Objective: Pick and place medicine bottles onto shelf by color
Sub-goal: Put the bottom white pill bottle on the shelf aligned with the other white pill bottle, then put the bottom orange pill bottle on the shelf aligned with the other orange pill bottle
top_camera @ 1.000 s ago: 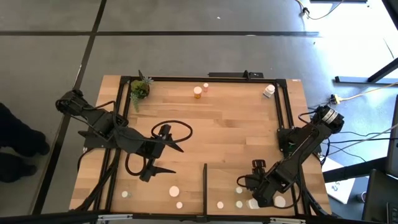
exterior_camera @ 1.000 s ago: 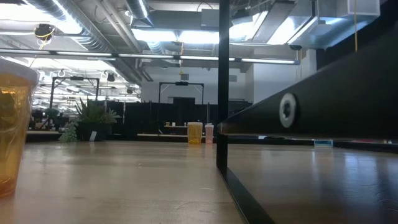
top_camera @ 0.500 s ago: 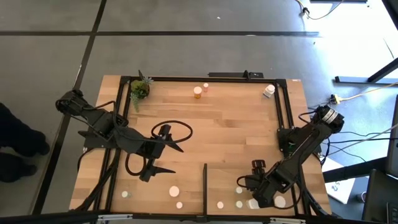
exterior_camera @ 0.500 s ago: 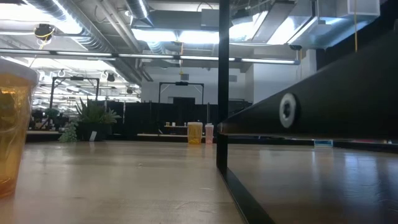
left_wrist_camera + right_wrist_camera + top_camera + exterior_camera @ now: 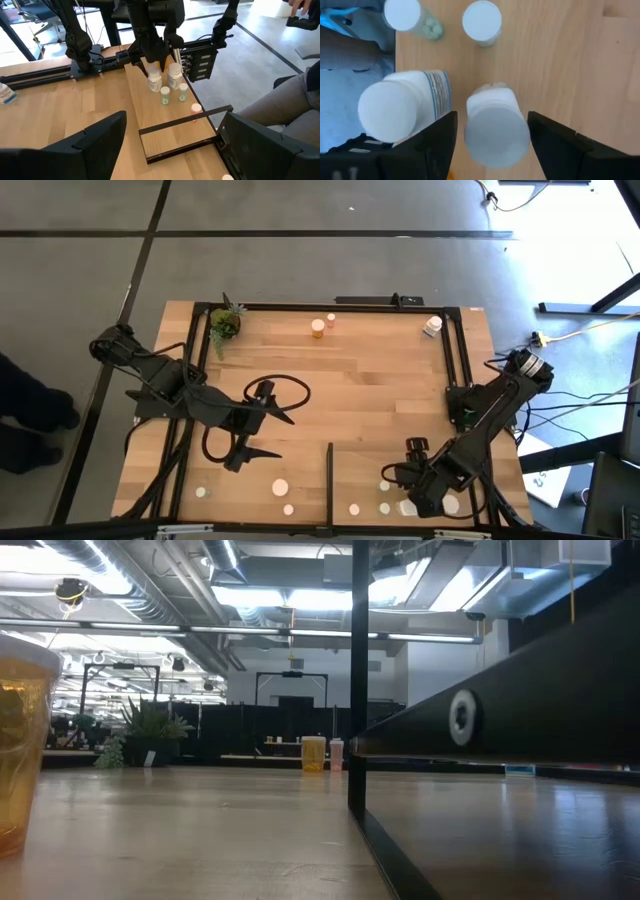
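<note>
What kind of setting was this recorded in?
Probably an open-plan robotics lab or industrial office: exposed ceiling ducts, a polished concrete floor, and a black-framed wooden table carrying two arms.

White medicine bottles (image 5: 496, 131) with white caps, orange bottle (image 5: 318, 329), light-wood shelf (image 5: 172, 125) black-edged, green plant (image 5: 224, 323)

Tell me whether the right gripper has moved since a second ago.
No. In the high view the right gripper sits in the same spot beside the black strip on the shelf, over the white bottles.
</note>
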